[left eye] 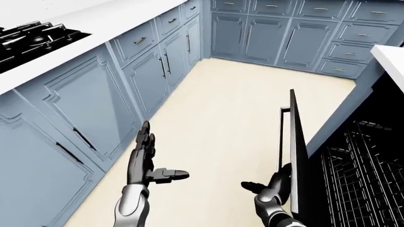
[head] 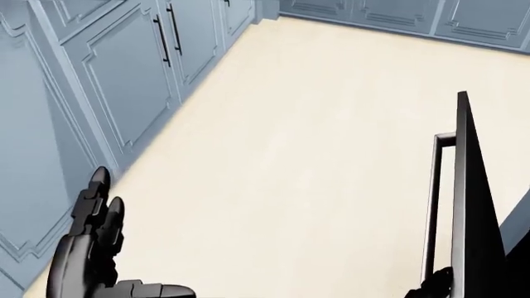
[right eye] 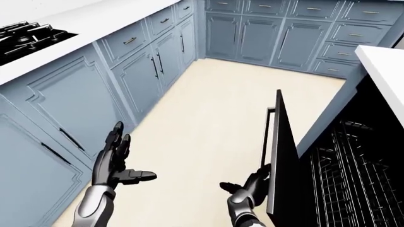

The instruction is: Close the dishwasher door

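Observation:
The black dishwasher door (left eye: pixel 295 156) stands nearly upright, partly raised, at the right of the left-eye view, with its bar handle (left eye: pixel 282 137) on the outer face. The wire racks (left eye: pixel 356 175) show inside the open dishwasher. My right hand (left eye: pixel 273 185) is open, its fingers against the door's outer face near the bottom of the view. My left hand (left eye: pixel 146 158) is open and empty, held over the floor to the left, thumb out to the right.
Blue cabinets (left eye: pixel 94 109) with a white counter run along the left; a black gas stove (left eye: pixel 28 40) sits on it at upper left. More blue cabinets (left eye: pixel 297 33) cross the top. Cream floor (left eye: pixel 221 118) lies between. A white counter edge (left eye: pixel 391 56) tops the dishwasher.

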